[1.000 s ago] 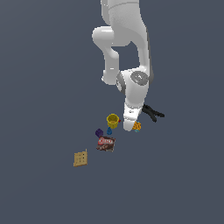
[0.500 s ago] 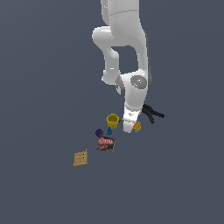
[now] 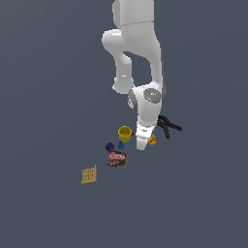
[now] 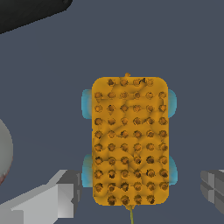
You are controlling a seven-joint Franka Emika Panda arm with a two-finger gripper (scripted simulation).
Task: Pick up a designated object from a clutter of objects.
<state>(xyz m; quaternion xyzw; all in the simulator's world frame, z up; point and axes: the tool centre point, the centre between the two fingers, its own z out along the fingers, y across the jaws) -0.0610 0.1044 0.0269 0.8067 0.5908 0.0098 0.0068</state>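
The designated object, a flat orange block [image 4: 130, 141] with a studded top and light-blue wheels, fills the middle of the wrist view, lying on the grey floor. My gripper [image 4: 140, 192] is open, one grey finger [image 4: 57, 199] on each side of the block's end, apart from it. In the exterior view only an orange sliver of the block [image 3: 152, 140] shows beside the white hand [image 3: 142, 138], which hangs low over it. The rest of the clutter lies close by.
A yellow cup [image 3: 125, 132], a purple cup [image 3: 110, 147], a brown packet [image 3: 117, 158] and a tan square cracker [image 3: 88, 175] lie on the exterior view's left of the hand. A black clamp [image 3: 167, 126] lies on its right. A white ball's edge [image 4: 4, 151] shows in the wrist view.
The hand has come down slightly over the orange block. The black clamp has shifted slightly; the other objects on the floor have not moved.
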